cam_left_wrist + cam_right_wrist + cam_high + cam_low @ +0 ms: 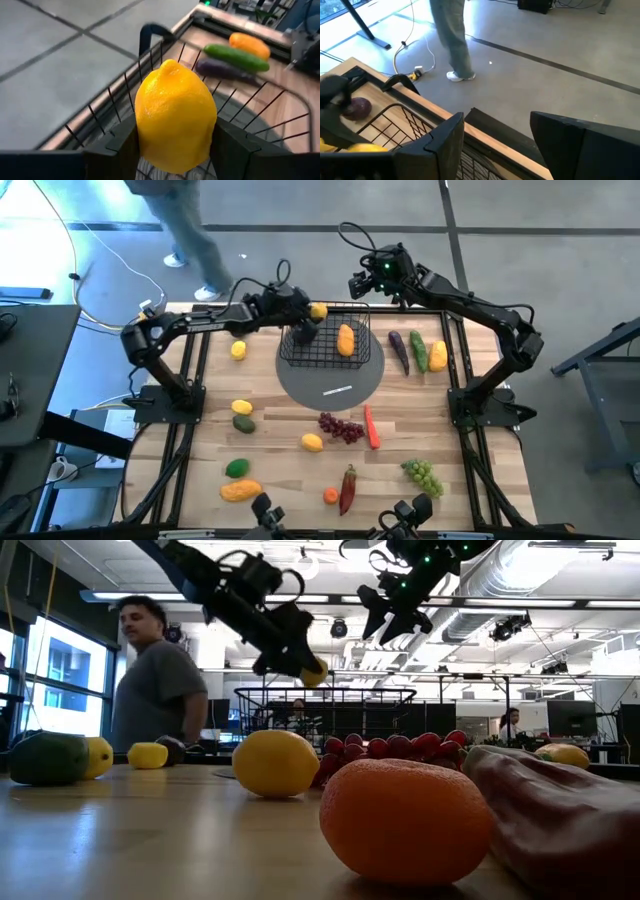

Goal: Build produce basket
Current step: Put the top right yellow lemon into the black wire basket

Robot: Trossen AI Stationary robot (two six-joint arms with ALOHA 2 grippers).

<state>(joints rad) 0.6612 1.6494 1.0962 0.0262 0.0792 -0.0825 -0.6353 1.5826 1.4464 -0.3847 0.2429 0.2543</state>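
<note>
The black wire basket stands on a flat grey round mat at the table's far middle. An orange-yellow fruit lies inside it. My left gripper hangs over the basket's far left corner, shut on a yellow lemon that also shows in the low view. My right gripper is open and empty, raised over the table's far edge just beyond the basket; in the low view this gripper is high above the basket. My left gripper pinches the lemon between its two fingers, one finger on each of its long sides. The arm comes from the table's left, slanting downward. The lemon is lifted clear, above the basket's far rim, its nubbed end pointing away from the wrist.
Loose produce lies on the table: lemons, purple grapes, carrot, green grapes, red pepper, mango, and an aubergine and cucumber right of the basket. A person walks beyond the far edge.
</note>
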